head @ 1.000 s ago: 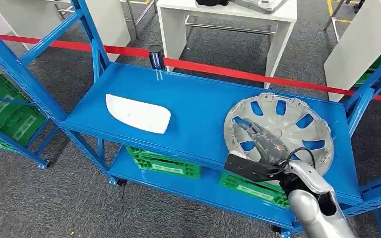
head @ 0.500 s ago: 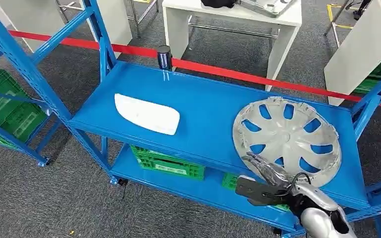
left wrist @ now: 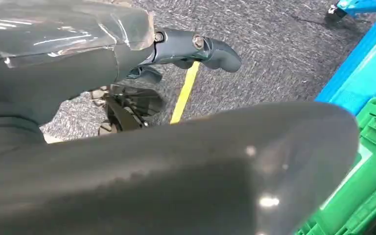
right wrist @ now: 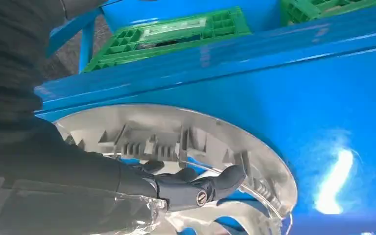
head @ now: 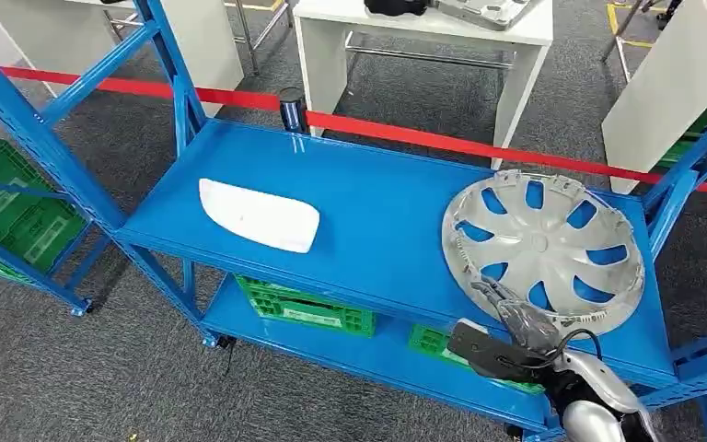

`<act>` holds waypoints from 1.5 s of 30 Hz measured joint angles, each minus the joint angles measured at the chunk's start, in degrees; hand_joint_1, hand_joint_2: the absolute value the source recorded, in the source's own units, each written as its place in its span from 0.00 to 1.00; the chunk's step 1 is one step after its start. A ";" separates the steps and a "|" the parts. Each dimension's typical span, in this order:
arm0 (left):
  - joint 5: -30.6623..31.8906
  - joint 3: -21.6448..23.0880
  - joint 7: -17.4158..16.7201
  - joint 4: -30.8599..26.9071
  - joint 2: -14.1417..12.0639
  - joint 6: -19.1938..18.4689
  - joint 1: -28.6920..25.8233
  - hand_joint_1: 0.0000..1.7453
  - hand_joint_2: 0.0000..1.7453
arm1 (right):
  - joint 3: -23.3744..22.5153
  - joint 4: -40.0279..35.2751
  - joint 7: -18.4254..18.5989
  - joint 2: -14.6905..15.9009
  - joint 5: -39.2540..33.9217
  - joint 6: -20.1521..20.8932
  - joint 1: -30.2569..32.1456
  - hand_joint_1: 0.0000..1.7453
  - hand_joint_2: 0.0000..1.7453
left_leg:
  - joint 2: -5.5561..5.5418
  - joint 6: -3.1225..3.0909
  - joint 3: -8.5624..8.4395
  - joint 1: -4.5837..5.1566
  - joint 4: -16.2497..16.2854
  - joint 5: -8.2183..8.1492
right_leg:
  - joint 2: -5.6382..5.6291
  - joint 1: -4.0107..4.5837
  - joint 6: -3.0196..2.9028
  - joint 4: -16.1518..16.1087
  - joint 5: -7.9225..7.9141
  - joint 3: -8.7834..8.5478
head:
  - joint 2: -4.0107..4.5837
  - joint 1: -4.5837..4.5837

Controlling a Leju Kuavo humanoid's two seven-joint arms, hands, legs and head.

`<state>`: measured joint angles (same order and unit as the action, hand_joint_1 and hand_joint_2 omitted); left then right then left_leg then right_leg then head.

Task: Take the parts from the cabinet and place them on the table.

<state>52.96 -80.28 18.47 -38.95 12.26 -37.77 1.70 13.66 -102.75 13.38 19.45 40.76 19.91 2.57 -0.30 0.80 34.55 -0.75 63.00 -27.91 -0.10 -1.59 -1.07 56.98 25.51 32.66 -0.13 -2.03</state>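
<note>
- The silver hubcap [head: 543, 253] is lying hollow side up at the right end of the blue shelf [head: 377, 212], a white part [head: 259, 215] lying well apart to its left.
- Red tape [head: 442, 141] is crossing grey carpet behind.
- The right hand [head: 514, 318] is pinching the hubcap's near rim.
- The left hand [left wrist: 196, 46] is hanging over the carpet, fingers curled, holding nothing.

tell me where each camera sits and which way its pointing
Head view: high on the body, looking forward and down at the blue shelf, white part and hubcap; right hand at the hubcap's near rim.
Left wrist view: behind the left hand, facing carpet and a green crate.
Right wrist view: behind the right hand, facing the hubcap's rim.
Shared: head and right wrist views both show hubcap, shelf and right hand.
</note>
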 joint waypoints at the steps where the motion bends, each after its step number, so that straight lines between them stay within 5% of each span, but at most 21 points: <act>1: -0.04 0.02 0.00 -0.26 0.02 0.00 0.00 0.00 0.00 | -0.17 -0.22 0.00 -0.15 0.00 -0.02 0.02 0.00 1.00 | -0.01 -0.50 -2.63 0.06 -5.16 1.77 | -0.01 0.02 0.04 -0.02 -0.01 0.00 | 0.00 0.02; 2: -0.07 0.02 -0.02 -0.42 0.02 0.00 0.01 0.00 0.00 | -0.29 -0.31 0.00 -0.29 0.00 -0.04 0.05 0.00 1.00 | 0.00 -0.66 -2.93 0.46 -6.07 1.36 | -0.04 0.60 0.36 0.06 0.09 0.10 | 0.00 0.02; 6: -0.17 0.11 -0.39 -1.40 0.48 -0.79 -0.07 0.00 0.00 | -1.31 -1.01 -1.18 -1.18 -0.09 -2.19 0.63 0.00 1.00 | -0.02 -2.08 -2.87 0.80 -6.85 2.05 | -0.03 0.38 1.91 -0.43 -0.15 0.06 | 0.00 0.04; 7: -0.17 0.11 -0.57 -1.71 0.92 -1.05 -0.11 0.00 0.00 | -1.77 -1.40 -1.73 -1.55 -0.26 -3.22 0.82 0.00 1.00 | 0.05 -2.44 -3.29 0.42 -7.47 2.49 | 0.06 0.15 1.80 0.71 0.51 0.82 | 0.00 0.11; 10: -0.17 0.13 -0.87 -3.15 1.62 -1.71 -0.14 0.00 0.00 | -4.09 -3.31 -3.22 -4.05 -1.23 -6.78 1.61 0.00 1.00 | 0.09 -3.09 -3.16 0.69 -7.64 2.70 | 0.04 0.35 0.71 13.16 6.25 6.55 | 0.00 0.24; 12: 0.37 0.11 -0.77 -3.41 1.86 -1.77 -0.23 0.00 0.00 | -5.68 -5.03 -5.11 -5.98 -3.20 -8.11 2.72 0.00 1.00 | 0.01 -3.08 -3.10 0.83 -7.56 2.68 | 0.05 0.34 1.09 18.77 7.60 9.30 | 0.00 0.26; 13: 0.57 0.13 -0.66 -3.41 1.90 -1.75 -0.29 0.00 0.00 | -6.45 -5.75 -6.21 -6.87 -4.38 -8.68 3.11 0.00 1.00 | -0.03 -3.06 -3.16 0.83 -7.53 2.64 | 0.05 0.31 1.56 17.18 6.70 8.56 | 0.00 0.26; 16: 1.14 0.26 -0.22 -3.41 1.97 -1.51 -0.33 0.00 0.00 | -8.99 -8.18 -8.74 -9.53 -7.37 -10.12 3.37 0.00 1.00 | -0.13 -2.40 -3.15 0.79 -6.72 2.05 | 0.19 0.01 2.95 1.82 1.03 0.82 | 0.00 0.26; 20: 1.90 0.44 0.66 -3.41 1.90 -1.18 -0.60 0.00 0.00 | -11.19 -9.64 -10.52 -11.85 -6.64 -11.19 3.62 0.00 1.00 | -0.04 -1.42 -2.78 1.00 -6.14 1.63 | -0.02 0.73 1.06 0.66 0.73 0.30 | 0.00 0.22; 22: 2.19 0.46 0.87 -3.43 1.77 -1.18 -0.60 0.00 0.00 | -11.32 -9.84 -10.80 -12.48 -4.08 -11.83 3.43 0.00 1.00 | 0.10 -0.68 -2.07 0.71 -4.91 0.84 | -0.02 0.02 0.47 0.30 0.43 0.09 | 0.00 0.24; 25: 2.45 0.46 1.01 -3.43 1.84 -1.05 -0.60 0.00 0.00 | -10.97 -9.68 -9.50 -13.07 2.09 -11.60 2.70 0.00 1.00 | 0.15 0.33 3.03 0.29 6.40 -5.36 | 0.03 0.11 -0.15 0.32 0.55 0.06 | 0.00 0.02; 27: 2.86 0.46 1.09 -3.41 1.82 -0.92 -0.63 0.00 0.00 | -10.28 -8.73 -7.42 -13.11 6.07 -9.23 1.89 0.00 1.00 | 0.15 0.57 6.22 0.12 12.73 -7.09 | 0.02 0.19 -0.15 0.33 0.55 0.10 | 0.00 0.00; 29: 3.30 0.50 1.35 -3.09 1.47 -0.37 -0.61 0.00 0.00 | -9.00 -6.95 -4.41 -13.03 8.75 -4.75 0.52 0.00 1.00 | 0.15 0.34 4.31 0.11 8.31 -3.49 | -0.07 0.22 -0.14 0.33 0.55 -0.05 | 0.00 0.00; 31: 3.56 0.70 1.57 -2.32 0.79 0.37 -0.50 0.00 0.00 | -7.60 -4.87 -2.16 -12.74 10.36 -0.98 -0.84 0.00 1.00 | 0.15 -0.38 -0.99 0.20 -2.35 1.40 | -0.21 0.34 -0.11 0.31 0.55 -0.21 | 0.00 0.00; 32: 3.72 0.90 1.75 -1.77 0.22 0.81 -0.37 0.00 0.00 | -6.80 -3.69 -1.26 -12.48 11.08 0.22 -1.62 0.00 1.00 | 0.15 -0.88 -2.74 0.44 -5.84 1.18 | -0.20 0.42 -0.02 0.31 0.52 -0.18 | 0.00 0.07; 36: 3.98 1.38 1.97 0.24 -1.00 1.73 -0.15 0.00 0.00 | -4.52 1.18 0.57 -11.43 12.44 1.88 -4.36 0.00 1.00 | 0.20 -1.81 -2.28 0.95 -6.16 1.60 | -0.12 0.61 1.18 -0.16 0.06 0.08 | 0.00 0.04; 38: 4.04 1.46 1.97 0.57 -1.09 1.77 -0.15 0.00 0.00 | -4.20 1.84 0.85 -11.08 12.72 1.97 -4.85 0.00 1.00 | 0.22 -2.35 -3.24 0.13 -7.55 2.45 | -0.08 0.60 1.36 0.33 0.40 0.53 | 0.00 0.04; 39: 4.02 1.57 1.97 0.89 -1.09 1.79 -0.06 0.00 0.00 | -3.98 2.55 0.98 -10.82 12.79 1.97 -5.31 0.00 1.00 | 0.32 -2.53 -3.48 0.42 -7.88 2.61 | -0.08 0.71 1.32 1.53 1.17 0.97 | 0.00 0.24; 41: 4.02 1.64 1.97 1.44 -1.35 1.92 0.18 0.00 0.00 | -3.72 4.41 1.77 -10.25 13.11 1.97 -6.62 0.00 1.00 | 0.35 -2.95 -3.30 0.50 -7.92 2.88 | -0.08 0.58 0.72 10.29 5.11 5.06 | 0.00 0.24; 43: 4.02 1.86 1.97 1.97 -1.42 2.14 0.16 0.00 0.00 | -3.63 5.83 2.84 -9.97 13.40 1.92 -6.81 0.00 1.00 | 0.26 -2.94 -3.21 0.64 -7.84 2.86 | -0.08 0.55 1.01 18.10 7.44 8.87 | 0.00 0.24; 45: 4.02 1.90 1.94 2.38 -1.44 2.21 0.16 0.00 0.00 | -3.65 6.73 3.28 -9.79 13.70 1.86 -7.08 0.00 1.00 | 0.13 -2.90 -3.32 0.63 -7.81 2.78 | -0.06 0.42 2.04 15.33 5.55 7.79 | 0.00 0.26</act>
<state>56.98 -78.38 20.41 -36.57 10.82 -35.56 1.87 10.01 -96.02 16.66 9.66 54.47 21.77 -4.51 -0.17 -2.09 31.22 -0.12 55.19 -25.14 -0.16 -1.17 0.97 72.31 31.06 40.45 -0.13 -1.77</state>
